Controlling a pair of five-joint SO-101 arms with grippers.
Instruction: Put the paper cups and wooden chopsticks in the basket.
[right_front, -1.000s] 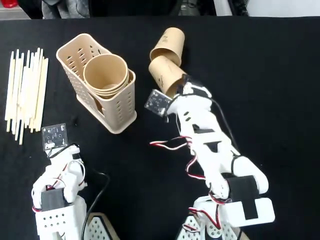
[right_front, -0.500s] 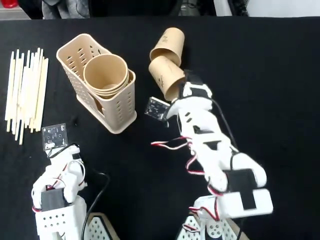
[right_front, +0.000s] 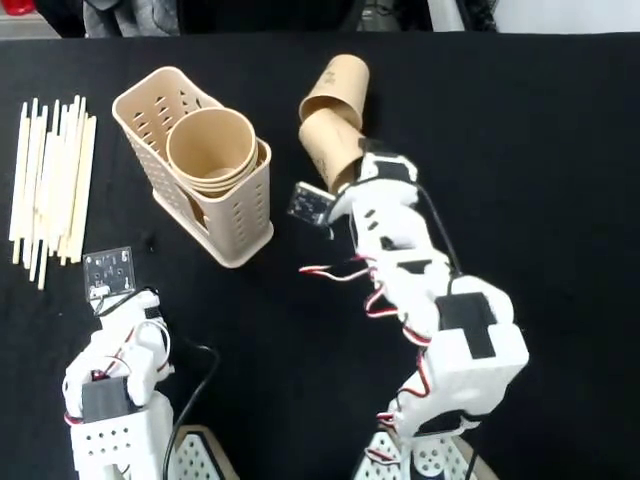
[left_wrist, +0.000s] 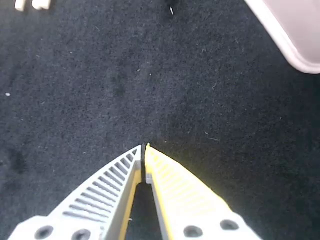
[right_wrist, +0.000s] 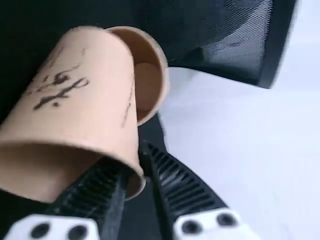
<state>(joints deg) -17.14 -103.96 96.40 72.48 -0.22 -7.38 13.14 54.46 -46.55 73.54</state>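
Your right pincer: grasping the paper cup by its rim.
Your left pincer: clenched above the counter.
Basket: holds stacked cups.

1. A robotics lab or office workroom, it seems.
2. The left arm and right arm, small, white, with bare wiring, stand at the near edge of a black-clothed table.
3. A black mesh office chair stands beyond.

Tan paper cups (one with dark scribbles), beige slotted basket, pale chopsticks, black table.
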